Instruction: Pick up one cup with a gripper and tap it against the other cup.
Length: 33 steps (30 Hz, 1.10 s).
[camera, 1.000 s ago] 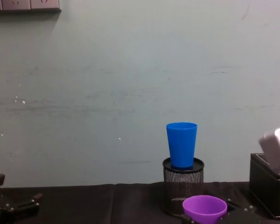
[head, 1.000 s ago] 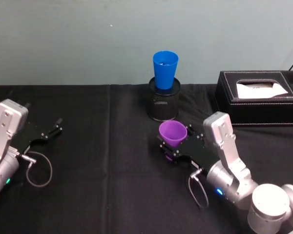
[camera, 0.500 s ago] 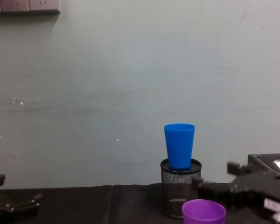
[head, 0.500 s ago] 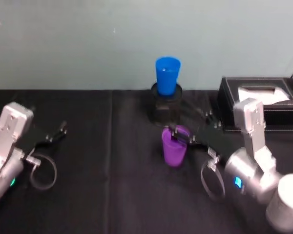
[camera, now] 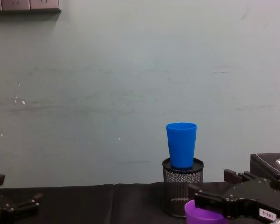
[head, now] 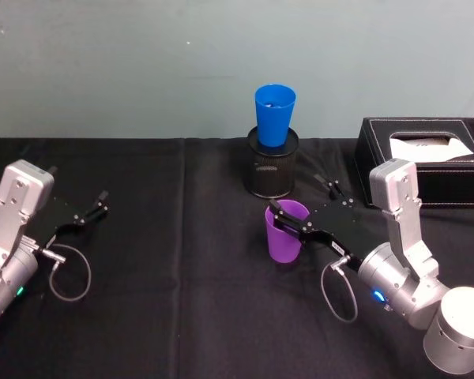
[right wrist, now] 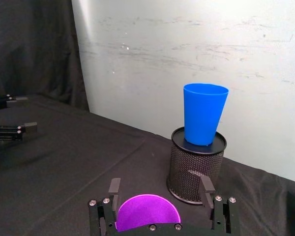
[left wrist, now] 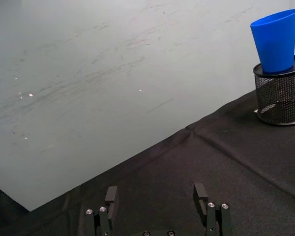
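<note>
The purple cup [head: 284, 237] stands upright on the black cloth, in front of the blue cup [head: 273, 114]. The blue cup sits on the closed top of a black mesh pen holder [head: 272, 170]. My right gripper [head: 298, 195] hovers at the purple cup's rim, open. One of its fingers [head: 288, 219] crosses the rim and the other points toward the holder. In the right wrist view the purple cup [right wrist: 147, 212] lies low between the spread fingers of the right gripper [right wrist: 160, 184], with the blue cup [right wrist: 203, 113] ahead. My left gripper [head: 91, 207] rests open at the far left.
A black tissue box [head: 426, 158] stands at the back right, close behind the right arm. A pale wall closes off the table's far edge. Bare black cloth [head: 182, 276] stretches between the two arms.
A second ago the purple cup sat tilted in my right gripper. Now it stands upright on the cloth with the fingers spread at its rim. The left arm has not moved.
</note>
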### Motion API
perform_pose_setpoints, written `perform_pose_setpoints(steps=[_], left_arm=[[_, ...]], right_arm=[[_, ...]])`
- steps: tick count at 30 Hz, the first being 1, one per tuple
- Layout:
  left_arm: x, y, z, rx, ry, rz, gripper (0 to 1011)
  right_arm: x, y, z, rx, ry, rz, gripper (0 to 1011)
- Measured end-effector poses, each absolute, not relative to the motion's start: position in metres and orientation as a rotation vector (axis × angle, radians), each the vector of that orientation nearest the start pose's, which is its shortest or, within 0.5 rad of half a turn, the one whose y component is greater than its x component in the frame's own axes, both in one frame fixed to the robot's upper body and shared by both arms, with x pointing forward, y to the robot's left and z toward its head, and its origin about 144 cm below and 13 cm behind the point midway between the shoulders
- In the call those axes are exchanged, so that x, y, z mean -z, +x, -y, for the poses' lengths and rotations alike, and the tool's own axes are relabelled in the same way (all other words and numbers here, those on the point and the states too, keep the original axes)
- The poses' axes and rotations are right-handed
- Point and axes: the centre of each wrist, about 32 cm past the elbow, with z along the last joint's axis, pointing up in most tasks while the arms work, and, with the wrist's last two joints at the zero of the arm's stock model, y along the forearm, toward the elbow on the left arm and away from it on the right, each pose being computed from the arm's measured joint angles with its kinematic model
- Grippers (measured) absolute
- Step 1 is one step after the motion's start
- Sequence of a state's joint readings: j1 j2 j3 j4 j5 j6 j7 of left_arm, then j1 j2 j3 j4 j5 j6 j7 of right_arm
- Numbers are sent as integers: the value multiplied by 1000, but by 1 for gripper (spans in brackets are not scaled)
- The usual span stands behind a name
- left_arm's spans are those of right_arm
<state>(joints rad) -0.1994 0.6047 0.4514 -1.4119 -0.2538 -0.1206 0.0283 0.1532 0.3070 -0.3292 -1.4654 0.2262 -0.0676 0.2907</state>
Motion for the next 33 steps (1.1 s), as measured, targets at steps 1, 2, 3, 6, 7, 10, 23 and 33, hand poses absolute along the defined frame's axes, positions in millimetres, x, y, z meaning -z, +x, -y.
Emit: perform_pose_setpoints(steps=[1, 2, 3, 6, 7, 10, 23, 33], left_arm=[[-1140, 489, -310, -1248, 305, 285, 1000], [-1140, 489, -310, -1248, 305, 285, 1000], [-1140, 489, -310, -1248, 305, 285, 1000], [-1140, 489, -310, -1248, 303, 285, 1000], [-1140, 489, -310, -1248, 304, 285, 1000], [-1140, 489, -310, -1248, 304, 285, 1000], [-1140, 489, -310, -1248, 304, 285, 1000], [-1140, 489, -310, -1248, 304, 285, 1000]], right_arm=[[-1144, 489, 227, 995, -72, 94, 1002], [-1143, 489, 227, 995, -74, 94, 1003], [-1143, 489, 227, 995, -75, 95, 1003], [-1149, 489, 229, 998, -62, 97, 1003], [-1148, 489, 228, 996, -60, 95, 1002], [-1148, 487, 231, 1006, -55, 101, 1003], [-1152, 470, 249, 1117, -78, 147, 1003], [-1147, 468, 258, 1295, -163, 219, 1002]])
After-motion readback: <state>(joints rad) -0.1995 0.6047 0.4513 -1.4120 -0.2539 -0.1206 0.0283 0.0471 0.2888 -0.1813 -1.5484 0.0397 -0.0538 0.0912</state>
